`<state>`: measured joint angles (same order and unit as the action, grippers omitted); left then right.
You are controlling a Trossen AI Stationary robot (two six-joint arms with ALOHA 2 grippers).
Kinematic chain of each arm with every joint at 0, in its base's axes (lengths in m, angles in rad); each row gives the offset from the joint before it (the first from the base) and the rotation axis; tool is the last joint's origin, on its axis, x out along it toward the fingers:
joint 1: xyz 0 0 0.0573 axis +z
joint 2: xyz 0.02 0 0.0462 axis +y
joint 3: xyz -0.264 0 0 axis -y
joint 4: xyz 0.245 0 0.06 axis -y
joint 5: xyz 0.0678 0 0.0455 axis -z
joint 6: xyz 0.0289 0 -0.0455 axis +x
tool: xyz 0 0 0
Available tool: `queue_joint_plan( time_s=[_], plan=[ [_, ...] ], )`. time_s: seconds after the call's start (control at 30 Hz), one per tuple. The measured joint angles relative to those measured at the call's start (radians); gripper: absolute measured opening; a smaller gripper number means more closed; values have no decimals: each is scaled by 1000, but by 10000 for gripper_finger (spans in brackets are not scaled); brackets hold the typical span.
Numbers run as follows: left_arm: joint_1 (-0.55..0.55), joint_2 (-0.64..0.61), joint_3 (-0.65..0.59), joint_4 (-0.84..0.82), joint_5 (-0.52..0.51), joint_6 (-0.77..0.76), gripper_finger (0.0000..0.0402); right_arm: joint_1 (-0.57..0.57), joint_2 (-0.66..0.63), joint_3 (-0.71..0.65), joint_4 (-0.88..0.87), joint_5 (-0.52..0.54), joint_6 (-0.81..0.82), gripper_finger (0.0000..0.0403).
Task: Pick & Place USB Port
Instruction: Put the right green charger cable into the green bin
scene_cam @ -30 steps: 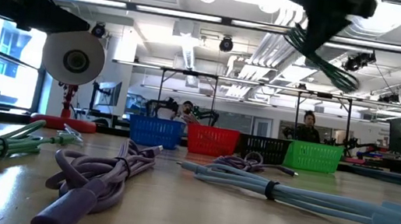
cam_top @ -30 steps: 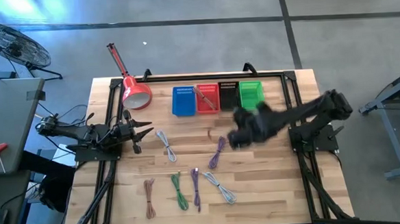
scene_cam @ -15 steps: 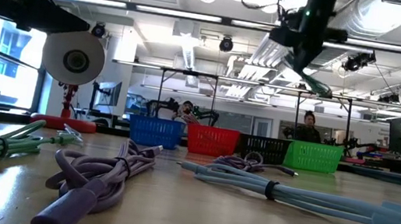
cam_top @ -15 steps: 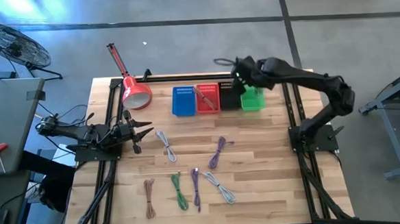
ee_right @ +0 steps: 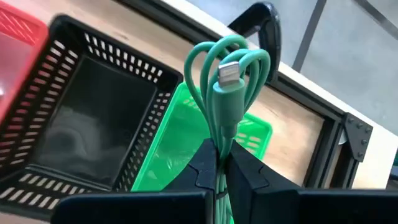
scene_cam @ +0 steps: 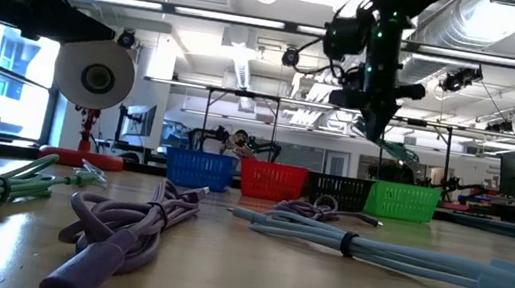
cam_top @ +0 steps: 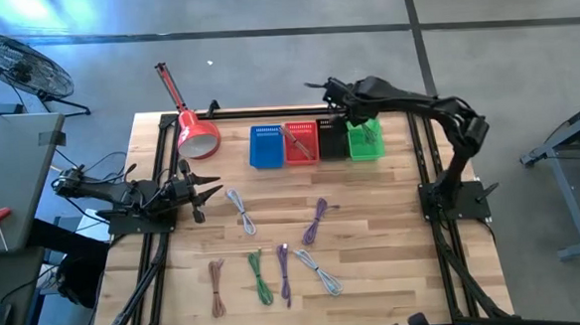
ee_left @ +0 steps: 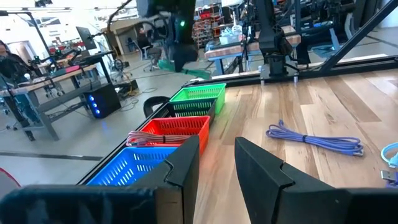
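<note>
Right arm (cam_top: pixel 406 102) swung over green basket (cam_top: pixel 365 139), gripping green cable (ee_right: pixel 227 93).

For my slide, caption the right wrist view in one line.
Right gripper shut on a coiled green cable, held above the green basket beside the empty black basket.

Along the far edge of the table (cam_top: pixel 392 202), 4 baskets stand side by side, touching: blue (cam_top: pixel 266 146), red (cam_top: pixel 301 142), black (cam_top: pixel 332 138), green (cam_top: pixel 365 139). The right gripper (cam_top: pixel 359 119), clamped on a green cable (ee_right: pixel 227 87), hangs over the green basket's open top. Open wood lies between the baskets and the cables (cam_top: pixel 275 248) scattered nearer. A red lamp (cam_top: pixel 196 133) blocks the far left corner.
</note>
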<state>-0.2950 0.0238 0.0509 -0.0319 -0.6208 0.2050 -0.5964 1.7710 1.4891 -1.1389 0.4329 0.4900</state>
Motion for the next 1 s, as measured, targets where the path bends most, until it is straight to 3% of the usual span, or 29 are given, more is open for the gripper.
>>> queue_joint_plan(
  time_s=[0.3,0.57,0.77,1.0],
  plan=[
    [0,0,0,-2,0,0,99,0,45,-10,11,-17,25,5],
    [0,0,0,-3,0,0,99,-6,41,-197,135,-58,36,5],
    [0,0,0,-4,0,0,99,-6,39,-227,196,-97,29,6],
    [0,0,-1,-2,0,0,99,-3,38,-229,197,-66,7,78]
  ],
)
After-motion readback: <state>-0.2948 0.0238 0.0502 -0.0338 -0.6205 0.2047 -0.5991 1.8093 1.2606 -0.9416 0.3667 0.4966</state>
